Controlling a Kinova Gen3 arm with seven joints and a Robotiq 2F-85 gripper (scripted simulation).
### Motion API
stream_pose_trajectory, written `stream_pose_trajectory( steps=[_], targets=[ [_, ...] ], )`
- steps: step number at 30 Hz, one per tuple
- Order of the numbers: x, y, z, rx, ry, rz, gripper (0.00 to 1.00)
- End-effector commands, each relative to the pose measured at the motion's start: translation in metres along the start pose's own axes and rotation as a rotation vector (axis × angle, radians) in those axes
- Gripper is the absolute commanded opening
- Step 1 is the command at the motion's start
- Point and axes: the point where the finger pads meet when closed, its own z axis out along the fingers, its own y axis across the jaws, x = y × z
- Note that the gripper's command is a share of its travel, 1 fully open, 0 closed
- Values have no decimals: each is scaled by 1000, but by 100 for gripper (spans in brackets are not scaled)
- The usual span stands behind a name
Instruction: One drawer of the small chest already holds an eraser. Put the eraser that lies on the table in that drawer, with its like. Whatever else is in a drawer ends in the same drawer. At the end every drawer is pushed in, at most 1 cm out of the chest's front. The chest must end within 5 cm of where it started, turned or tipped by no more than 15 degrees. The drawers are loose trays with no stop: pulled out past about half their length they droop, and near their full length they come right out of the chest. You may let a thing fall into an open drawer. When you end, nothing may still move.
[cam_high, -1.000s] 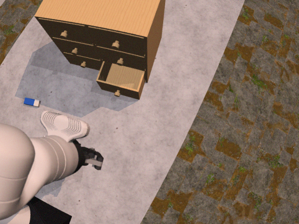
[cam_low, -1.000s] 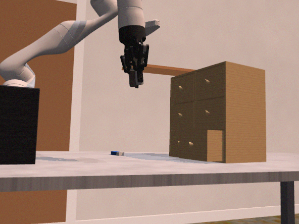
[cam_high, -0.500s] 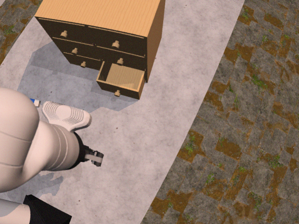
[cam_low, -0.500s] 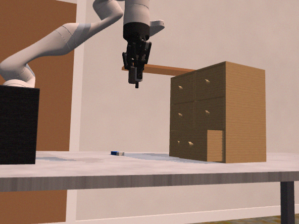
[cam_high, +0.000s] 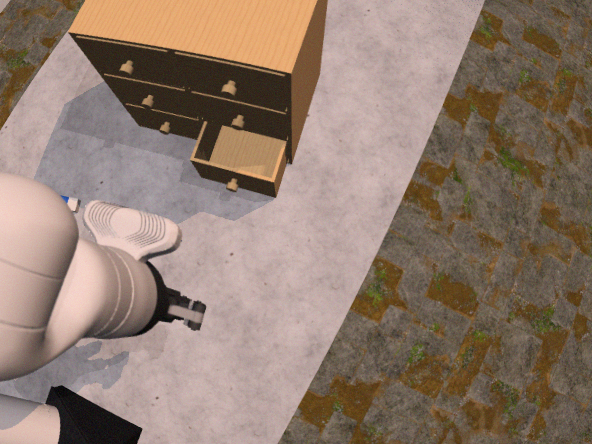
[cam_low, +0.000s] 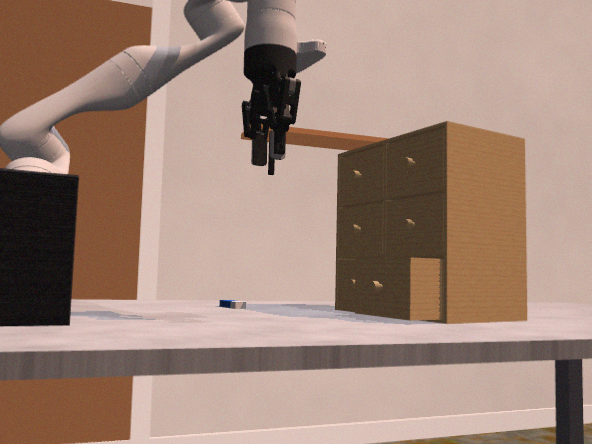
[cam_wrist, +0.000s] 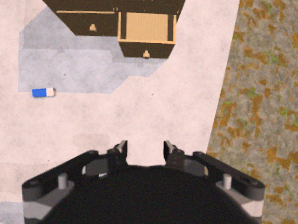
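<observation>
- Hanging high over the table (cam_low: 300, 345), the gripper (cam_low: 267, 150) points straight down, its fingers partly apart with nothing between them.
- The blue and white eraser (cam_wrist: 43, 92) lies flat on the table, well away from the gripper and off to one side of the chest (cam_high: 200, 30).
- The chest has six drawers with little round knobs.
- One bottom drawer (cam_high: 240, 172) is pulled out part way, and the part I can see inside looks bare.
- The other five drawers are pushed in.
- The arm (cam_low: 125, 80) stands on a black block (cam_low: 35, 250) at the table's end.
</observation>
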Motion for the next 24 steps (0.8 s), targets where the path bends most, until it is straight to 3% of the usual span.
stream_pose_trajectory(
  steps=[1,19,24],
  targets=[
    [-1,-2,0,7,-7,6,100],
    [-1,-2,-1,6,-8,6,100],
    [-3,-1,-18,2,-8,12,100]
  ],
)
